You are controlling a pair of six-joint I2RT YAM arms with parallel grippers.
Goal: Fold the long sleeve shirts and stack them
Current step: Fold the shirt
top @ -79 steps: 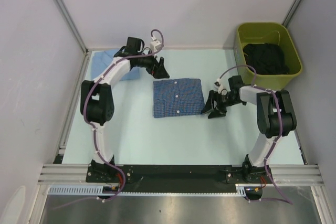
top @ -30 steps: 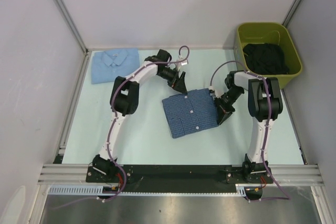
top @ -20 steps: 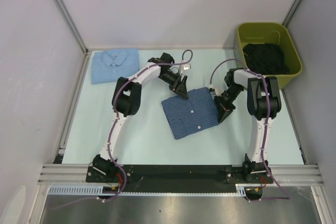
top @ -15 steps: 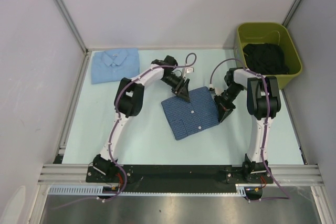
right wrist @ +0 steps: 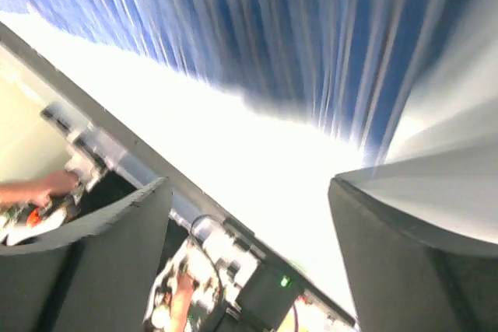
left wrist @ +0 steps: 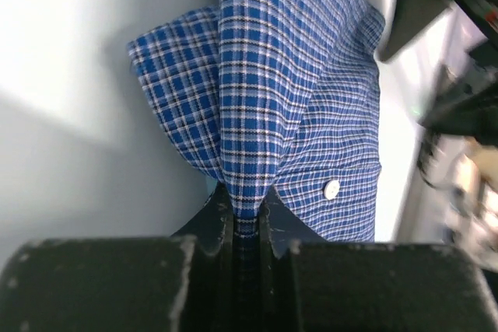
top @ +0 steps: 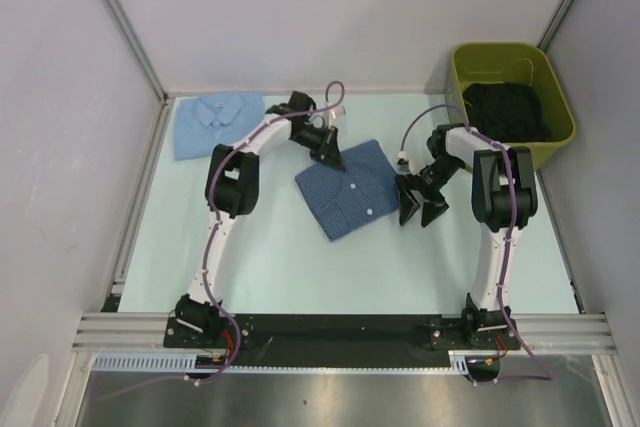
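The folded blue checked shirt lies tilted on the pale table. My left gripper is shut on the middle of its far edge; in the left wrist view a ridge of checked cloth runs straight into the closed jaws of that gripper, with a white button beside it. My right gripper stands open just off the shirt's right edge, nothing between its fingers; the right wrist view shows blurred checked cloth ahead. The folded pale blue shirt rests at the far left corner.
A green bin holding dark clothes stands at the far right. White walls and metal frame rails border the table on the left, back and right.
The left gripper closed on the checked shirt's far edge and dragged the shirt left and away. The right gripper let go of the right edge and opened, drawing slightly back.
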